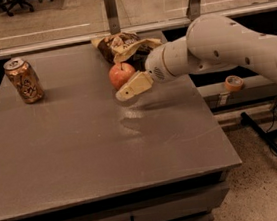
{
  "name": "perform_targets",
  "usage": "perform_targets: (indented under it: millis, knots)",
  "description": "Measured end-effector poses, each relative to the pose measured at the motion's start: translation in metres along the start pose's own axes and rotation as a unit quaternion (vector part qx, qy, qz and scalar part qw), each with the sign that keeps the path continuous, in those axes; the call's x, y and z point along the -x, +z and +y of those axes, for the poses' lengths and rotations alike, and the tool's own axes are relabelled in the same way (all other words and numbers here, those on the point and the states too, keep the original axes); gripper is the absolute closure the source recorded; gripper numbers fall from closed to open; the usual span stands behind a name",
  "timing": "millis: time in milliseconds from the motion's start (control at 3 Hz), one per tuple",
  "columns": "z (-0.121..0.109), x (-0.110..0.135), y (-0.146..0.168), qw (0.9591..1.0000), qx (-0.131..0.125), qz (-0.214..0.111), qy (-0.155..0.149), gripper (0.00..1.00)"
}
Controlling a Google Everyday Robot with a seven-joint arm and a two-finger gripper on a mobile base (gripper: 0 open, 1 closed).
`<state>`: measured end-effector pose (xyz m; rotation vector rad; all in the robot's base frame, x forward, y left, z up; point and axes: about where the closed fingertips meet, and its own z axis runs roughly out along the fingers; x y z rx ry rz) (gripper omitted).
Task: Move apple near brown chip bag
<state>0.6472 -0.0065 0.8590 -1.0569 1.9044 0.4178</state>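
Camera view shows a grey table [83, 149] with a white arm [231, 45] reaching in from the right. The brown chip bag [123, 46] lies at the far edge. An orange-brown soda can [23, 80] stands well apart to the left, its label unreadable. The apple [121, 74] sits just in front of the bag. The pincer [128, 83] is right against the apple's near side; whether it grips the fruit, I cannot tell.

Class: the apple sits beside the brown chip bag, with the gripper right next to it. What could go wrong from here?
1. The gripper is right beside the apple. As it pulls away, it could nudge the round apple and roll it across the table, away from the brown chip bag.
2. The arm's wrist is close to the bag's crumpled flap, so a careless retreat might snag the bag and shift it.
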Motion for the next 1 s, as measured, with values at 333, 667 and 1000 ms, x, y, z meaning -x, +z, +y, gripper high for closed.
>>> perform_targets:
  millis: [333,667,1000]
  knots:
    - [0.006,0.001,-0.03,0.9998,-0.004,-0.01,0.017,0.0]
    - [0.006,-0.008,-0.077,0.9986,-0.033,-0.011,0.04,0.0]
    - [0.006,-0.008,-0.084,0.9984,-0.039,-0.011,0.04,0.0]
